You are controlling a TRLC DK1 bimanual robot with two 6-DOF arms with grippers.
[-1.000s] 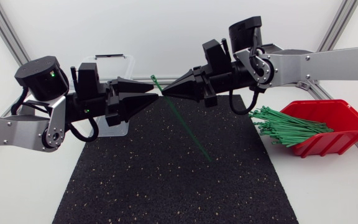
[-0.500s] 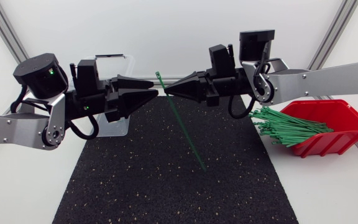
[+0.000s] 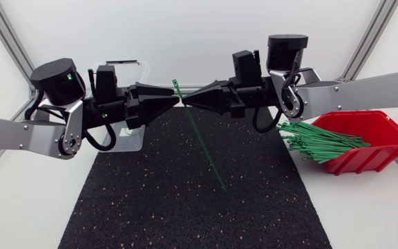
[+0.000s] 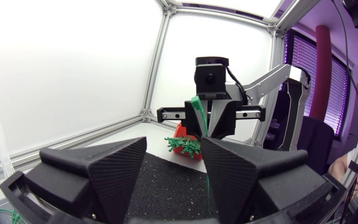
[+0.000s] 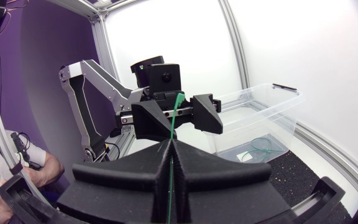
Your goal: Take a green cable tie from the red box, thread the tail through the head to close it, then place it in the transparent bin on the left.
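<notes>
Holding the green cable tie (image 3: 202, 142) just below its head, the right gripper (image 3: 185, 101) is clamped on it in the air over the far edge of the black mat (image 3: 185, 207). The left gripper (image 3: 173, 97) faces it tip to tip, with its fingers spread and nothing between them.

Orientation: the tie's long axis is steep. The head points up and the tail hangs free, slanting towards the mat's middle.

Risks (judgement):
- The pinch is narrow, so a nudge from the left fingers could swivel the tie or pull it out.
- The tail is loose, springy and well away from the left fingers, so a grab could miss it.
- The tie is not yet looped, so it is not ready for the clear bin (image 3: 131, 66).
</notes>
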